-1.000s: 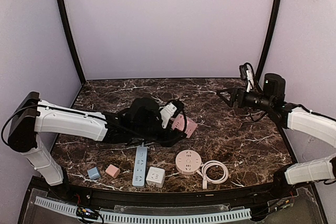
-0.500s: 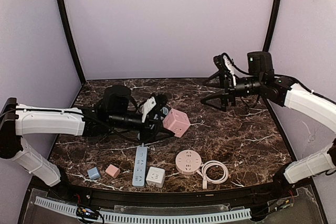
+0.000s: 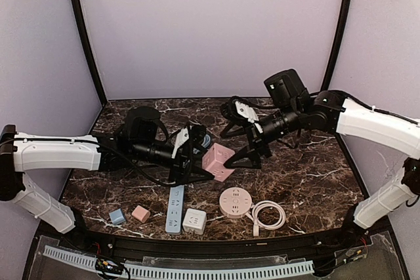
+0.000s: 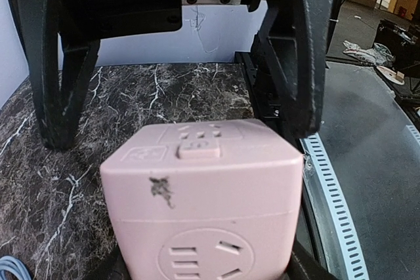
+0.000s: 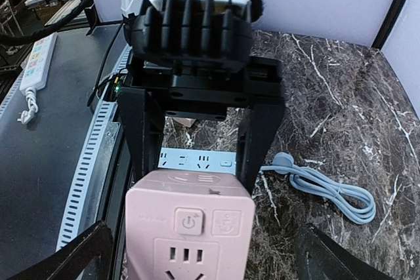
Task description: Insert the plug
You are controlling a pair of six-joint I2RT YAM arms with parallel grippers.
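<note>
My left gripper (image 3: 207,159) is shut on a pink cube socket (image 3: 220,157) and holds it above the marble table, its black fingers (image 5: 257,137) clamping two opposite sides. The cube (image 4: 203,195) fills the left wrist view, a round socket face towards the camera. My right gripper (image 3: 225,151) is open, its wide jaws on either side of the cube's other end. In the right wrist view the cube (image 5: 190,227) shows a power button and socket slots between my right fingers (image 5: 69,260). A coiled blue-grey cord with a plug-like end (image 5: 282,160) lies on the table.
Near the front edge lie a blue power strip (image 3: 174,206), a white cube socket (image 3: 194,221), and a round pink socket (image 3: 235,201) with a coiled white cord (image 3: 268,214). Small blue (image 3: 117,216) and pink (image 3: 140,213) adapters sit at the front left.
The right arm has swung in from the back right, bringing its open jaws around the cube. The left arm raised the cube, carried it slightly left and steadied it.
</note>
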